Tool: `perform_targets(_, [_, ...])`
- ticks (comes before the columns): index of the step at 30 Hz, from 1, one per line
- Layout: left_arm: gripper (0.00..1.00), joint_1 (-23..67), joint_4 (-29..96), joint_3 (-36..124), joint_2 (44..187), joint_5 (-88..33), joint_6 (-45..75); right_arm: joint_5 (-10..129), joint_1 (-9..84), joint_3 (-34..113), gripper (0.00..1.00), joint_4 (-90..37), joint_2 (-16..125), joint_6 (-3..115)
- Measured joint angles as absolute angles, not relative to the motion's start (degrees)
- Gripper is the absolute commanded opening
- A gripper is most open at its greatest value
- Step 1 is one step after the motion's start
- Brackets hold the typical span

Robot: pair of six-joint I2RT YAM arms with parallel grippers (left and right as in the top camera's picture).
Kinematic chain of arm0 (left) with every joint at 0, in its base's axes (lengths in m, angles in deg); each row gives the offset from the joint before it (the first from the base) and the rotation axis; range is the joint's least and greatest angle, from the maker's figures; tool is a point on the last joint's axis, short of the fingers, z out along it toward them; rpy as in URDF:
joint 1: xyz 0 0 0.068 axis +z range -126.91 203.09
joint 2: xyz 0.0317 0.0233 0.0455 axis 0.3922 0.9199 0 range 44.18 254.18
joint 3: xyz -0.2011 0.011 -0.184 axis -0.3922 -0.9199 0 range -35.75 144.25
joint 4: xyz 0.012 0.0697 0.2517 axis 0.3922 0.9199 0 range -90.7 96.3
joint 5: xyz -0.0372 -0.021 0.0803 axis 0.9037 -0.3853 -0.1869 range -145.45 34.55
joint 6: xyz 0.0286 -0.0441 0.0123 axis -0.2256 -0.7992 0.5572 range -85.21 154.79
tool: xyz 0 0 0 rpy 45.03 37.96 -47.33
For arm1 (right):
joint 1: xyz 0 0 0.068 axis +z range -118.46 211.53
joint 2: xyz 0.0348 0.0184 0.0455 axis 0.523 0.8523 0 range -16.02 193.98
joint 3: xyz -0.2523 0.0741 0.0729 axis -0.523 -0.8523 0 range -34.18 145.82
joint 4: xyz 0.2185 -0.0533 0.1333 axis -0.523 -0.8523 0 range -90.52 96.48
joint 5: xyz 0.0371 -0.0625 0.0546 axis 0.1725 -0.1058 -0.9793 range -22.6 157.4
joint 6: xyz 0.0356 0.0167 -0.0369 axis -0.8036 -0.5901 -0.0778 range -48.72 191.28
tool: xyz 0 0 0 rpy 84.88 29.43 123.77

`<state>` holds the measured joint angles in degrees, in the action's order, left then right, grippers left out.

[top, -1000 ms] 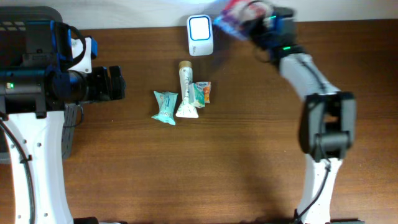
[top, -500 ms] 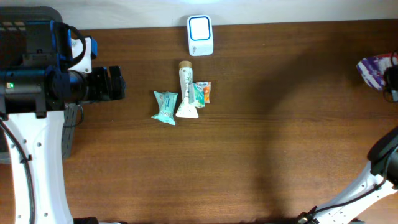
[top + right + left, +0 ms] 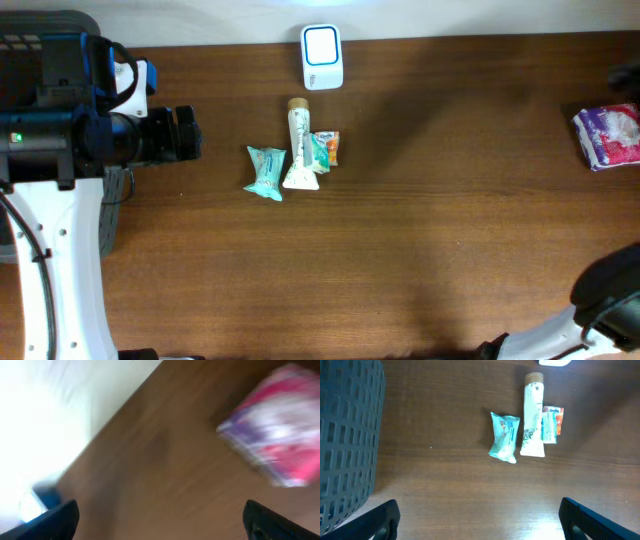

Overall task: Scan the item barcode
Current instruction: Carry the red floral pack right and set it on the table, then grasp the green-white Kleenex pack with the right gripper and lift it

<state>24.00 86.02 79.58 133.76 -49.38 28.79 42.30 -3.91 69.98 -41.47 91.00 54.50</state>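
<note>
End effector on the right (image 3: pixel 162 522) spread wide, empty; packet (image 3: pixel 610 135) lies on the desk (image 3: pixel 400 250); left end effector (image 3: pixel 480 522) wide too.

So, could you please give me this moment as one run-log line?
left hand: open, empty | right hand: open, empty | purple packet: on table, far right | scanner: back edge | three items: centre

Left arm (image 3: pixel 50 270): white link, blue and black joints, green light (image 3: pixel 14 137), thin black cable (image 3: pixel 38 255); right arm (image 3: pixel 540 338): white link, black joint; fingers (image 3: pixel 377 520) black.
</note>
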Motion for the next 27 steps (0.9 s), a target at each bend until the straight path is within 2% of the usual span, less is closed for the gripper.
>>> perform_targets(1, [0.99, 24.0, 85.99, 79.58, 133.76, -49.4, 28.79, 41.93, 0.62, 69.57, 0.99, -42.82, 91.63, 56.64])
perform_targets(4, [0.99, 24.0, 85.99, 79.58, 133.76, -49.38, 28.79, 41.1, 15.46, 67.29, 0.66, -44.5, 93.4, 60.6])
perform_targets(5, [0.99, 24.0, 86.02, 79.58, 133.76, -49.38, 28.79, 41.16, 21.64, 66.92, 0.61, -44.15, 94.71, 61.01])
perform_targets(9, [0.99, 24.0, 86.02, 79.58, 133.76, -49.38, 28.79, 44.77, 39.98, 66.83, 0.61, -42.19, 98.12, 61.23])
perform_targets(13, [0.99, 24.0, 86.02, 79.58, 133.76, -49.38, 28.79, 50.71, 57.4, 66.49, 0.54, -35.11, 105.53, 61.36])
perform_targets(17, [0.99, 24.0, 86.02, 79.58, 133.76, -49.4, 28.79, 60.05, 61.45, 66.44, 0.5, -34.01, 106.19, 59.55])
perform_targets(23, [0.99, 24.0, 86.02, 79.58, 133.76, -49.38, 28.79, 63.13, 61.73, 64.02, 0.49, -31.78, 107.22, 58.54])
perform_targets(24, [0.99, 24.0, 86.02, 79.58, 133.76, -49.38, 28.79, 63.13, 61.75, 63.71, 0.44, -31.78, 108.07, 57.93])
perform_targets(25, [0.99, 24.0, 86.02, 79.58, 133.76, -49.38, 28.79, 63.15, 61.75, 63.67, 0.33, -31.54, 108.96, 57.41])
perform_targets(26, [0.99, 24.0, 85.99, 79.58, 133.76, -49.38, 28.79, 63.3, 61.75, 63.43, 0.17, -31.56, 109.42, 56.69])
perform_targets(27, [0.99, 24.0, 86.02, 79.58, 133.76, -49.38, 28.79, 63.3, 61.75, 63.43, 0.09, -31.48, 109.42, 56.6])
